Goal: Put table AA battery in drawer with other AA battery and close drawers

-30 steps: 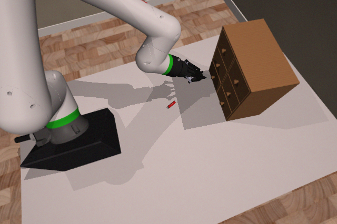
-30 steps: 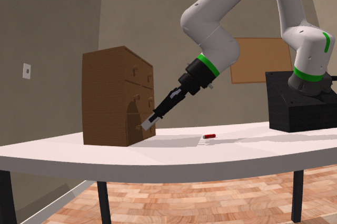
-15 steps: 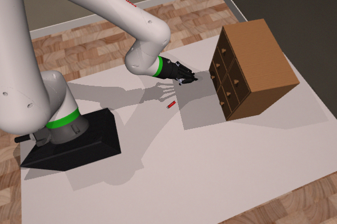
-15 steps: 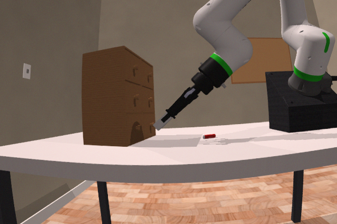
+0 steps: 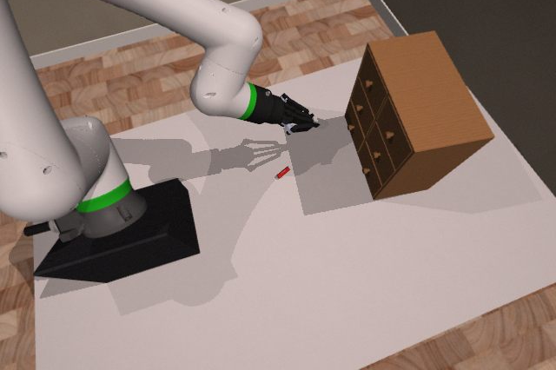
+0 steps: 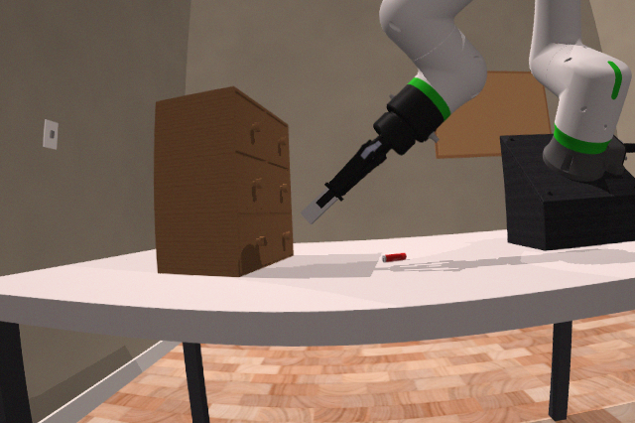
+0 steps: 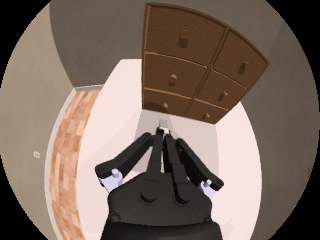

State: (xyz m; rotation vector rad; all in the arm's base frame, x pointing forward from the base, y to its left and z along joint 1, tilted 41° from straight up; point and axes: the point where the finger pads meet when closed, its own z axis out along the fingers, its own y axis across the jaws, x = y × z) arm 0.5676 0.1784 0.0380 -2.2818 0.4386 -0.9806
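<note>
A small wooden chest [image 5: 415, 116] with two columns of three knobbed drawers stands at the far right of the table; it also shows in the exterior view [image 6: 220, 182] and the wrist view [image 7: 196, 67]. All drawers look pushed in. A red AA battery [image 5: 281, 172] lies on the table in front of the chest, also seen in the exterior view [image 6: 394, 257]. My gripper [image 5: 309, 125] [image 6: 315, 211] is shut and empty. It hangs above the table, tilted down toward the chest front, a short way from it, with the battery below and behind it.
The arm's black base [image 5: 121, 235] sits at the table's left side. The table edge runs close behind and to the right of the chest. A wall stands behind the chest.
</note>
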